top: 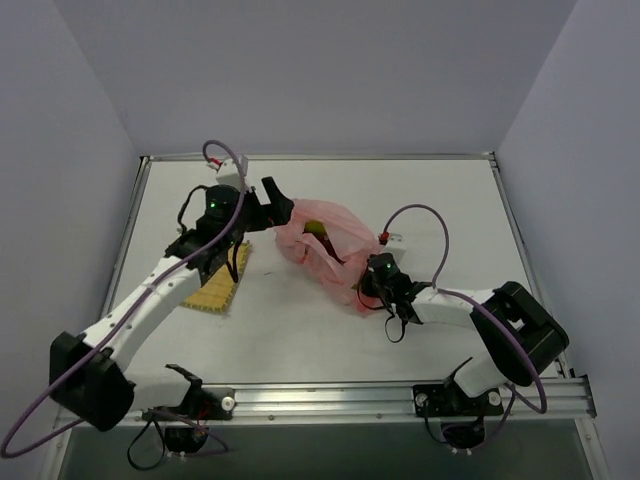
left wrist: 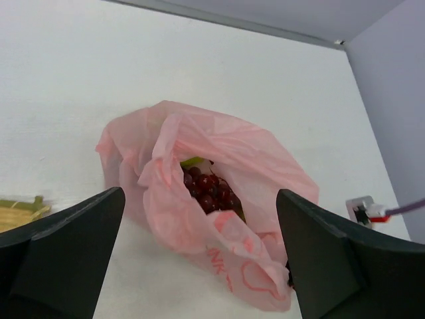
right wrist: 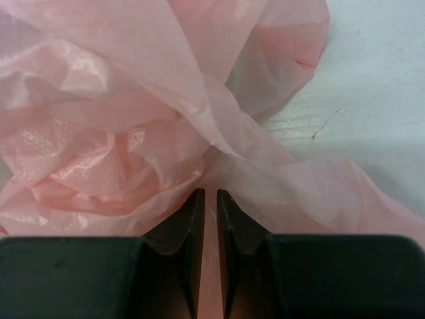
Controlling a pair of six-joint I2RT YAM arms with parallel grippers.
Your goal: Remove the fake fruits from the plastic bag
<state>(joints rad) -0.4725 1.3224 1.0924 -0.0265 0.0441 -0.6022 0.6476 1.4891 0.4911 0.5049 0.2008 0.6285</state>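
Pinching the plastic bag (right wrist: 99, 100), the right tool (right wrist: 210, 194) is narrow, the left tool (left wrist: 199, 196) wide, most fake fruits (left wrist: 211, 189) hidden inside.

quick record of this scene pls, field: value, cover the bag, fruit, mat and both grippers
bag: pink plastic bag, crumpled on the table, mouth facing the left wrist camera
fruit in bag: dark red grape bunch; a sliver of yellow-green fruit behind it
fruit outside bag: none visible
left gripper: open, empty, apart from the bag
right gripper: shut on a fold of the bag
mat: yellow woven mat, left of the bag, partly under the left arm
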